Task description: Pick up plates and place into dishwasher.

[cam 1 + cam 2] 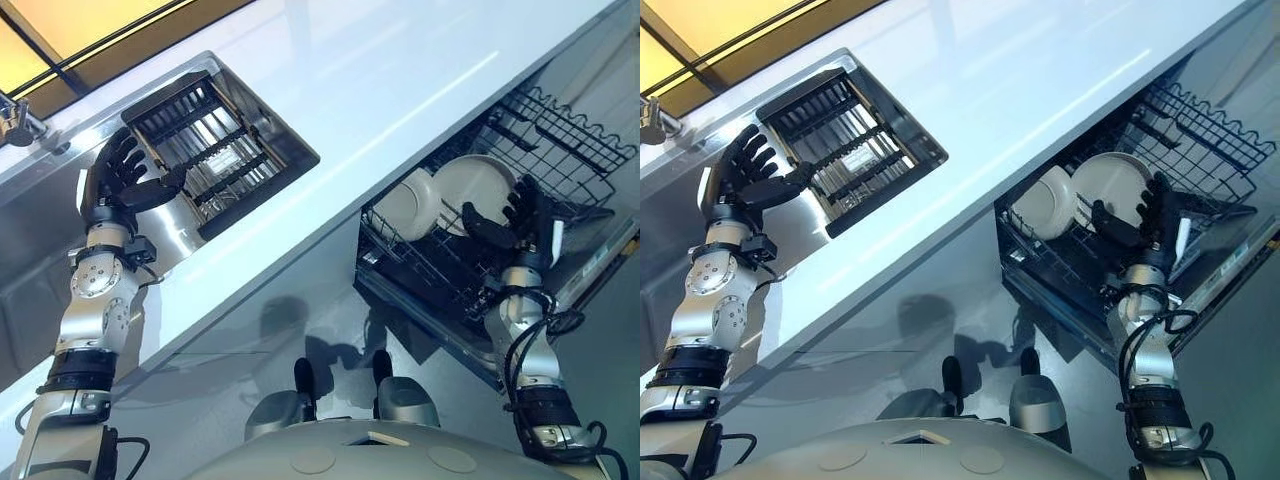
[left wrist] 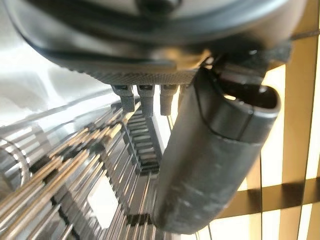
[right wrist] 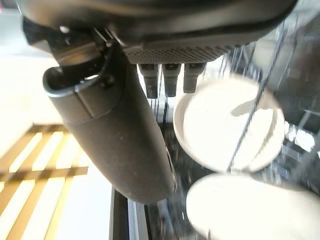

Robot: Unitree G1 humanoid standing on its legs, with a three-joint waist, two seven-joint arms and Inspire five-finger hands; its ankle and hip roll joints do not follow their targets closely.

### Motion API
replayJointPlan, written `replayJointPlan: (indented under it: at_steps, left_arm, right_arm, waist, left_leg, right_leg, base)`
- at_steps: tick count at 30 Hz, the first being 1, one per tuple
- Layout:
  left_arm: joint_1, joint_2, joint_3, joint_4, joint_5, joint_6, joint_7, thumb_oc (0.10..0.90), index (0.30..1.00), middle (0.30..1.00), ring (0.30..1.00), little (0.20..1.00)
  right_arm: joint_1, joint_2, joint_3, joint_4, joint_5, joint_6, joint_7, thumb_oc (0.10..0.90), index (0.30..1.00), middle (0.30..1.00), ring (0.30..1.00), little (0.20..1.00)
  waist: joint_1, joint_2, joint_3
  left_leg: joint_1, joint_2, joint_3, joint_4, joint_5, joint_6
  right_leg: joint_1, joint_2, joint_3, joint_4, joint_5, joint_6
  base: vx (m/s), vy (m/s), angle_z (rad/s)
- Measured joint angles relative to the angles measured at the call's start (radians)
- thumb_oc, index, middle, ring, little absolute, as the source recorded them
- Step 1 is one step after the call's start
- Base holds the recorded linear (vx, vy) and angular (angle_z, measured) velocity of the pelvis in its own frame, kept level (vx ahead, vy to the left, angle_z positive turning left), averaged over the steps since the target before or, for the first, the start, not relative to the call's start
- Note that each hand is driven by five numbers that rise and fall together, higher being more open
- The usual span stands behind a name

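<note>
Two white plates stand side by side in the black wire dishwasher rack (image 1: 565, 140): a smaller plate (image 1: 408, 205) and a larger plate (image 1: 478, 186). My right hand (image 1: 518, 222) hovers just in front of the larger plate, fingers spread and holding nothing. The right wrist view has both plates (image 3: 225, 125) (image 3: 250, 205) past the thumb (image 3: 115, 130). My left hand (image 1: 125, 178) is open at the near corner of the black and steel dish rack (image 1: 215, 150) set in the sink. That rack holds no plates where I can see it; its bars (image 2: 75, 175) lie beyond the left thumb (image 2: 215, 160).
A white countertop (image 1: 400, 70) runs between the sink and the dishwasher. The steel sink basin (image 1: 30, 230) lies beside my left arm, with a faucet (image 1: 15, 120) at its far edge. Glossy grey floor (image 1: 280, 330) lies below the counter edge.
</note>
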Motion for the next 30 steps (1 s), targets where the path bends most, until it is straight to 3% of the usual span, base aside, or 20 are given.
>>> replayJointPlan:
  at_steps: [6, 12, 19, 30]
  left_arm:
    - [0.000, 0.000, 0.023, 0.018, -0.009, 0.000, -0.018, 0.800, 0.900, 0.900, 0.900, 0.900]
    - [0.000, 0.000, 0.025, 0.048, -0.027, -0.001, -0.021, 0.800, 0.900, 0.900, 0.900, 0.900]
    - [-0.002, 0.006, 0.025, 0.049, -0.038, 0.000, -0.041, 0.800, 0.900, 0.900, 0.900, 0.900]
    - [-0.054, 0.035, 0.024, 0.111, -0.051, 0.034, -0.087, 0.800, 0.900, 0.900, 0.900, 0.900]
  right_arm:
    - [0.002, -0.013, -0.070, 0.083, 0.001, -0.013, -0.040, 0.800, 0.900, 0.900, 0.900, 0.900]
    - [-0.009, -0.034, -0.070, 0.234, 0.055, -0.015, -0.085, 0.800, 0.900, 0.900, 0.900, 0.900]
    - [-0.015, -0.033, -0.044, 0.424, 0.279, 0.034, 0.012, 0.800, 0.900, 0.900, 0.900, 0.900]
    - [-0.063, -0.093, -0.010, 0.554, 0.464, 0.111, 0.187, 0.800, 0.900, 0.900, 0.900, 0.900]
  waist:
    - [-0.018, 0.004, -0.002]
    - [-0.014, 0.012, -0.003]
    - [0.015, 0.018, -0.006]
    - [0.051, 0.017, -0.006]
  left_leg:
    - [0.004, 0.001, 0.011, -0.002, -0.002, 0.000]
    - [0.005, 0.002, 0.011, 0.000, -0.002, 0.000]
    - [0.006, 0.002, -0.001, 0.000, -0.002, 0.000]
    - [0.007, 0.004, -0.044, 0.000, 0.008, -0.005]
  right_leg:
    - [-0.001, 0.001, 0.006, 0.000, -0.003, 0.004]
    - [0.000, 0.001, 0.005, 0.000, 0.001, 0.000]
    - [0.008, 0.001, -0.003, -0.002, 0.001, -0.001]
    - [0.031, 0.005, -0.035, -0.003, 0.001, -0.001]
  base:
    - [-0.01, -0.024, -0.05]
    - [-0.01, -0.037, 0.00]
    - [0.00, -0.079, 0.03]
    - [0.02, -0.078, 0.10]
